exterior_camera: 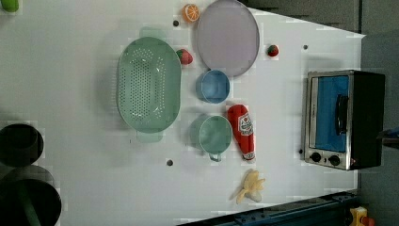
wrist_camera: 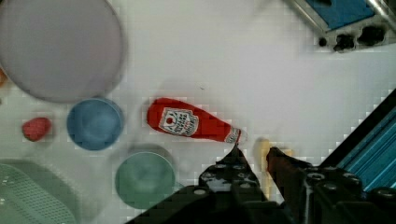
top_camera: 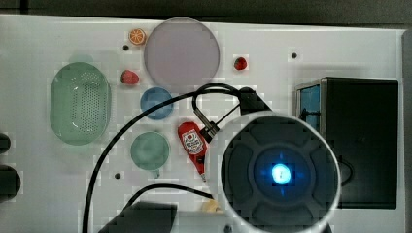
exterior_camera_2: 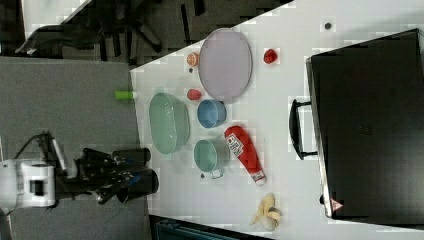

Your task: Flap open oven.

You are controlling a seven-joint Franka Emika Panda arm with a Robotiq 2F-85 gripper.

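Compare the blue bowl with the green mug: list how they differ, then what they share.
The blue bowl is blue; the green mug is pale green. The mug has a small handle on its rim, the bowl has none. The bowl sits nearer the lilac plate; the mug nearer the banana. Both stand upright, open and empty beside the ketchup bottle.

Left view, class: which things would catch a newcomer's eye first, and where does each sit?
The black toaster oven with its blue glass door shut stands at the left view's right edge. A large green colander lies left of centre, with a lilac plate at the top. A red ketchup bottle lies beside a green cup.
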